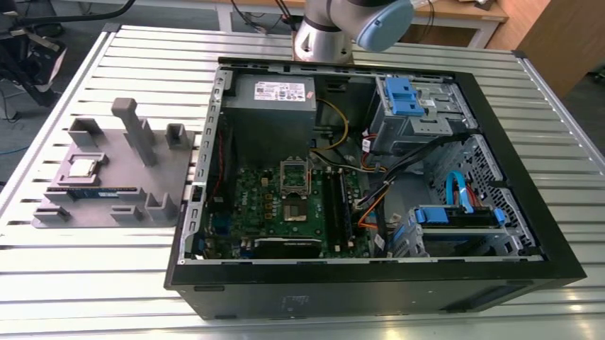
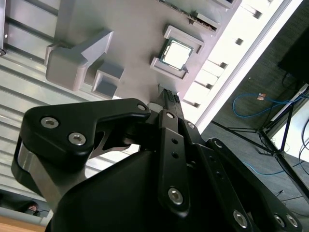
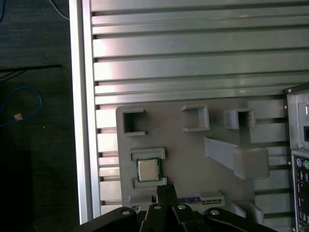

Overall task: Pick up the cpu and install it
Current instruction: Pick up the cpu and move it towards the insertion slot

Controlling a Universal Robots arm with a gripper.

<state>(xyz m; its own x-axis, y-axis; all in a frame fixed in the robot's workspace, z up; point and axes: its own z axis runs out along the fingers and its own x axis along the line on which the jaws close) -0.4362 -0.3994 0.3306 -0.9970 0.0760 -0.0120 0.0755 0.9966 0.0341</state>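
The cpu [image 3: 147, 169] lies flat, silvery top up, in a framed seat of the grey holder plate [image 3: 193, 159]. The plate rests on the slatted metal surface [image 3: 193, 48], at the exterior view's left of the open computer case [image 1: 378, 283]. In both wrist views the hand [image 3: 165, 185] hangs above the plate, fingers pressed together and holding nothing. Its tips hang well above the plate, near the cpu and apart from it. A blue-green memory stick [image 1: 95, 191] lies in the plate near the cpu.
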